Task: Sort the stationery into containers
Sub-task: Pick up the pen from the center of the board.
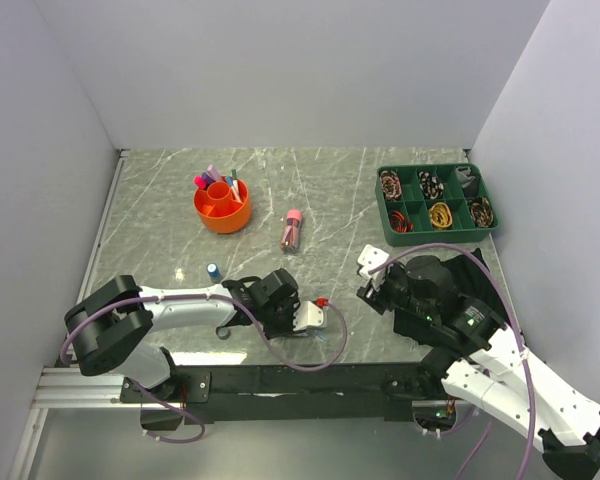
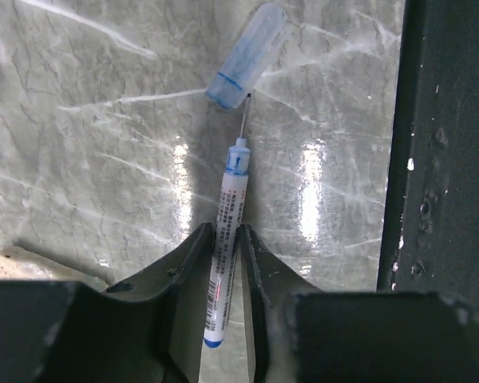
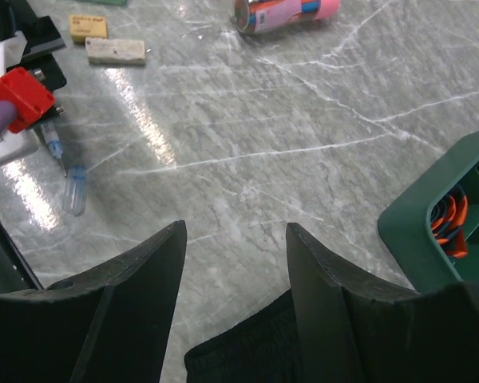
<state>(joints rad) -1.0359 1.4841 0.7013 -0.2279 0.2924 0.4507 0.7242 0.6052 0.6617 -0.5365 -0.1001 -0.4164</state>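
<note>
Left tool (image 2: 227, 233) is part open around a thin white pen (image 2: 231, 191), fingers close to the barrel on both sides. The pen's long axis runs w/ the tool's own line, just above or on the marble worktop (image 2: 96, 152); can't tell if it's touching. The blue back end sits btw the fingers toward the wrist. The needle tip points away, leaning a touch right, and meets the mouth of a clear blue cap (image 2: 246, 54). The cap lies flat, slanted further right, closed end away from the pen. All this is by the worktop's front edge, approx centre.

Right tool (image 3: 235, 231) is spread wide, nothing held; black cloth (image 3: 247, 355) shows below the gap.

Orange pot (image 1: 221, 207) stands far-left w/ markers (image 1: 208, 180) sticking out. Pink tube (image 1: 292, 230) lies right of the pot and apart from it, long axis near-to-far, pink end far. Small blue cylinder (image 1: 213, 271) sits nearer, beside the left arm.
</note>
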